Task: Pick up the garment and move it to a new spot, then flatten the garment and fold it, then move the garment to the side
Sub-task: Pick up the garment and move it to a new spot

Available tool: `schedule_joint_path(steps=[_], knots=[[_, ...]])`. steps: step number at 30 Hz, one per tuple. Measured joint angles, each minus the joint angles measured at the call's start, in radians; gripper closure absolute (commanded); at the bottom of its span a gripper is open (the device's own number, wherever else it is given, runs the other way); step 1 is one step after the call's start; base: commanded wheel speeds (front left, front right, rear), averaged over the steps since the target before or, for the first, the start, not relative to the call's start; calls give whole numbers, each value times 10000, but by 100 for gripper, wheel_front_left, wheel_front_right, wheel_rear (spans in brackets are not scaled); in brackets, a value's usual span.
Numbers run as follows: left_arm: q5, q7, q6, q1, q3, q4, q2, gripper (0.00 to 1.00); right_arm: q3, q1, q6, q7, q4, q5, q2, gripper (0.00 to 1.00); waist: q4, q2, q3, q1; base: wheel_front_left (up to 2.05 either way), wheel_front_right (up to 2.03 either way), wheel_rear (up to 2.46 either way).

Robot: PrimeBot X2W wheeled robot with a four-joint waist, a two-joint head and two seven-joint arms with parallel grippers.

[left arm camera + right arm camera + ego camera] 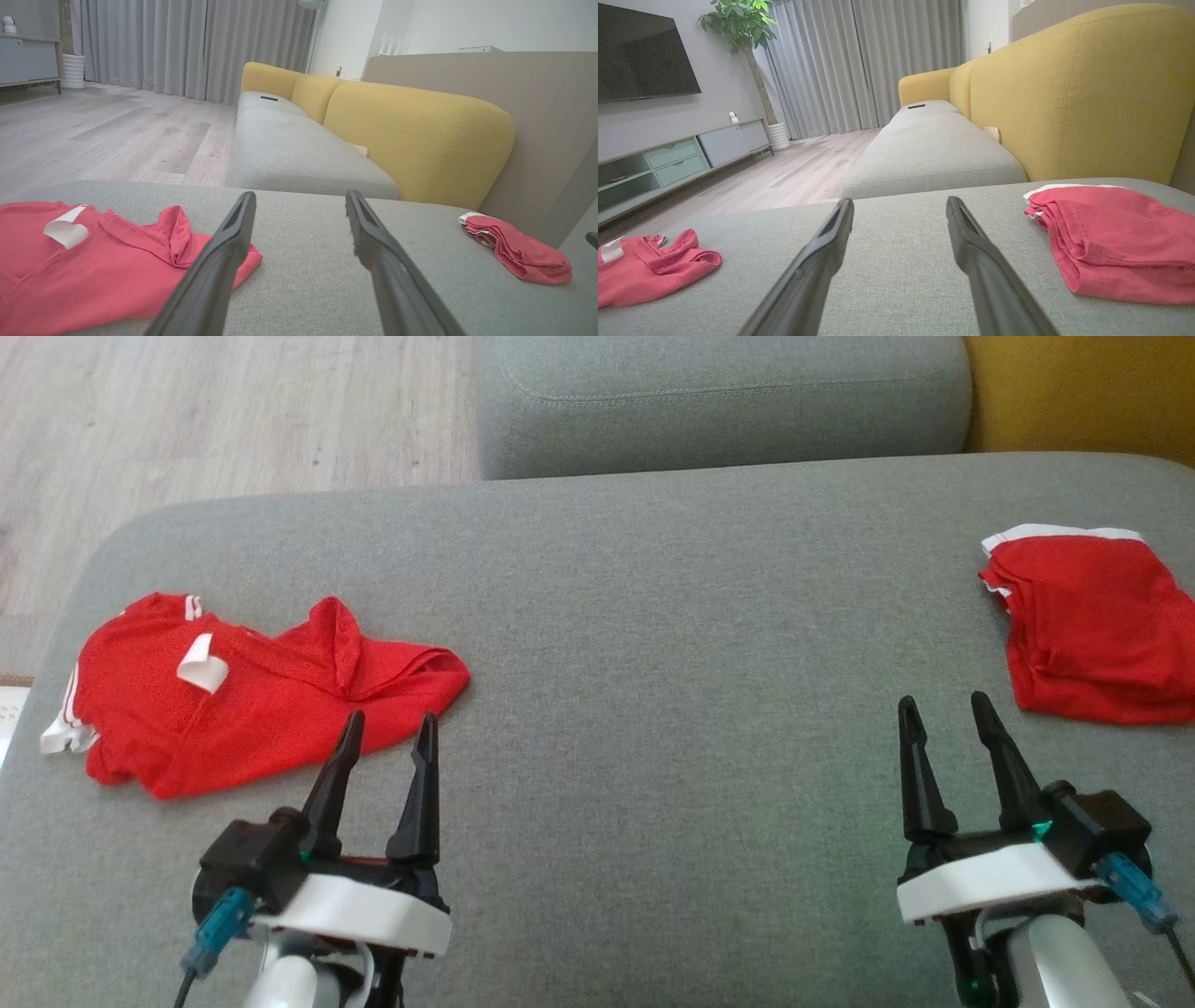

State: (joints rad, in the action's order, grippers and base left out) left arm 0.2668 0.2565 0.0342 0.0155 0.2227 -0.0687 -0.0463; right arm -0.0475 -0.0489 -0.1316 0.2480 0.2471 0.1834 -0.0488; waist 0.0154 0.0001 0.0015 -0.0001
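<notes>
Both grippers stand wide apart and hold nothing: left gripper sits low on the left, right gripper low on the right, fingers pointing away over the grey cushion. Just past the left fingertips lies the shirt, red, crumpled and unfolded, with a white label turned up and white stripes at the sleeve. In the left wrist view one finger crosses the shirt's near corner; whether it touches the cloth I cannot tell. Beyond and to the right of the right gripper, near the cushion's edge, rests a folded red pile with a white trim, well apart from the shirt. Between the two is bare cushion. Farther off come a second grey seat, a yellow backrest, wood floor, grey curtains, a TV and a plant.
</notes>
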Motion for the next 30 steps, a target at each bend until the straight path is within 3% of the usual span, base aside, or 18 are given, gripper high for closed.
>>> schedule_joint_path(steps=[23,30], knots=[[-2,0,-2,3,6,-61,0,0,-63,0,0,0,96,50,2,0,22,0,-89,0,0,0,0],[-21,0,10,-1,-92,-207,-2,0,-173,23,0,2,132,211,4,0,425,0,-82,0,0,0,0]])
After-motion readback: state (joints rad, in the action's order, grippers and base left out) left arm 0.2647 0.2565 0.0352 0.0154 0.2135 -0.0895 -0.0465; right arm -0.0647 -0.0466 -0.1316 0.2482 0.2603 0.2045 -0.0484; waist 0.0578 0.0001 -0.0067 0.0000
